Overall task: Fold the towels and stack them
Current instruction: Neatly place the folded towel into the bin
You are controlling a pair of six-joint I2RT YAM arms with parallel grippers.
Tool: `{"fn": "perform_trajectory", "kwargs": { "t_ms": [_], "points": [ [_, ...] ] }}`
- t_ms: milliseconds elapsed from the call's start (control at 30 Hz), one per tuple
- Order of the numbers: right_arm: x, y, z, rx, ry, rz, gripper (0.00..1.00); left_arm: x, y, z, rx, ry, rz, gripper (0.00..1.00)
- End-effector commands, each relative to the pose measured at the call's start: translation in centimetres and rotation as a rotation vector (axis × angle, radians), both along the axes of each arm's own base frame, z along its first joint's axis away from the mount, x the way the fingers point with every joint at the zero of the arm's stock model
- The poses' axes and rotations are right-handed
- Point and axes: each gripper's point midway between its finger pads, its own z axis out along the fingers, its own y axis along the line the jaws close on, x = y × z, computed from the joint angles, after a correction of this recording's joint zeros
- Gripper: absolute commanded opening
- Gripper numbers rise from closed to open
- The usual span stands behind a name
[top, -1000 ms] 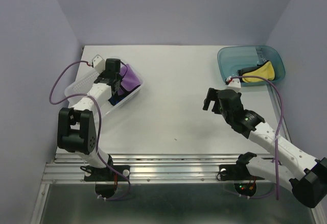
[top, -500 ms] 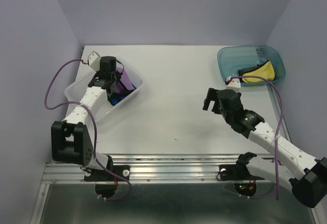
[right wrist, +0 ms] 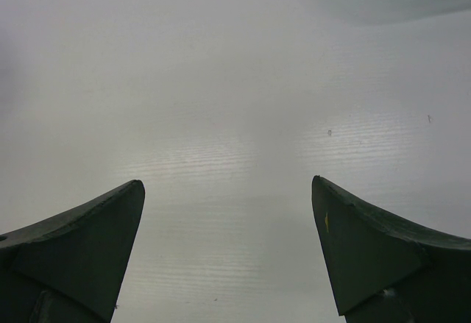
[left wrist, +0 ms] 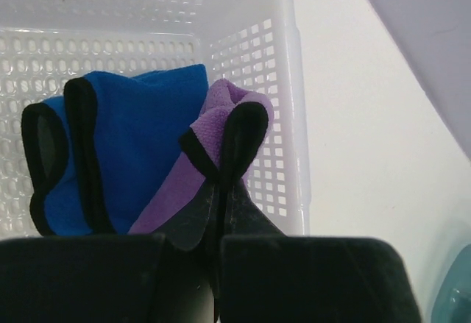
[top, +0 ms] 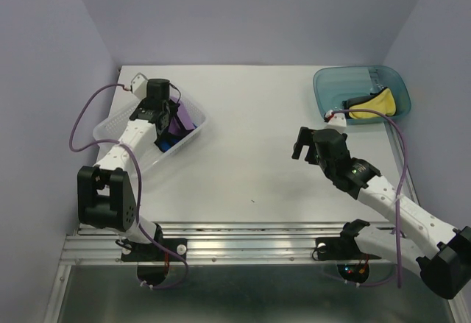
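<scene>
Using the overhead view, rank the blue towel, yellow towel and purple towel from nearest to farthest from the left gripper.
1. Purple towel, clamped in the left gripper.
2. Blue towel, beside it in the basket.
3. Yellow towel, far right in the tub.

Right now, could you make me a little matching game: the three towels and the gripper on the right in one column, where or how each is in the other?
Things:
1. purple towel
2. blue towel
3. yellow towel
4. right gripper

States:
A. in the teal tub
B. open above the table
C. pinched by the left gripper
D. loose in the perforated tray

Pairs: 1-C, 2-D, 3-A, 4-B.
</scene>
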Motion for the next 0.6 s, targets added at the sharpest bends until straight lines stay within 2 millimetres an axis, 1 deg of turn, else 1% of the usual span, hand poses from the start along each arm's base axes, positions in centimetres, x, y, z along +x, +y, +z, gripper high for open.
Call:
{"fn": "perform_trajectory", "kwargs": {
  "t_ms": [0,67,100,167,267,300,367,400,433,467,533,567],
  "points": [
    [0.4,0.2,0.9,0.014,-0.043,-0.005,1.0,1.9,-1.0,3.9,-0.058,-0.093,-0.014,0.0],
    [0.4,0.1,0.9,0.012,-0.045,-0.008,1.0,2.2,-1.5,4.2,-0.08,-0.101,-0.03,0.0],
    [0.4,0.1,0.9,0.012,-0.046,-0.008,1.0,2.3,-1.6,4.7,-0.084,-0.111,-0.034,0.0],
    [0.5,0.0,0.8,0.01,-0.046,-0.014,1.0,2.3,-1.5,5.0,-0.091,-0.117,-0.027,0.0],
    [0.5,0.0,0.4,-0.002,-0.033,-0.018,1.0,2.0,-1.0,4.5,-0.086,-0.111,0.004,0.0],
    [0.5,-0.1,0.3,-0.005,-0.029,-0.019,1.0,1.7,-0.8,3.6,-0.086,-0.093,0.018,0.0],
    [0.5,0.0,0.3,-0.004,-0.027,-0.016,1.0,1.5,-0.5,2.7,-0.079,-0.075,0.03,0.0],
    [0.6,0.2,0.3,0.0,-0.028,-0.01,1.0,1.2,-0.3,1.8,-0.079,-0.055,0.039,0.0],
    [0.5,0.3,0.1,0.004,-0.023,-0.003,1.0,1.3,-0.3,1.4,-0.081,-0.053,0.038,0.0],
    [0.6,0.5,0.0,0.007,-0.02,0.0,1.0,1.3,-0.2,0.2,-0.082,-0.031,0.04,0.0],
    [0.6,0.7,-0.2,0.009,-0.017,0.01,1.0,1.3,-0.1,-0.7,-0.083,-0.009,0.031,0.0],
    [0.7,0.7,-0.2,0.007,-0.015,0.007,1.0,1.3,-0.1,-1.5,-0.081,0.01,0.034,0.0]
  ]
}}
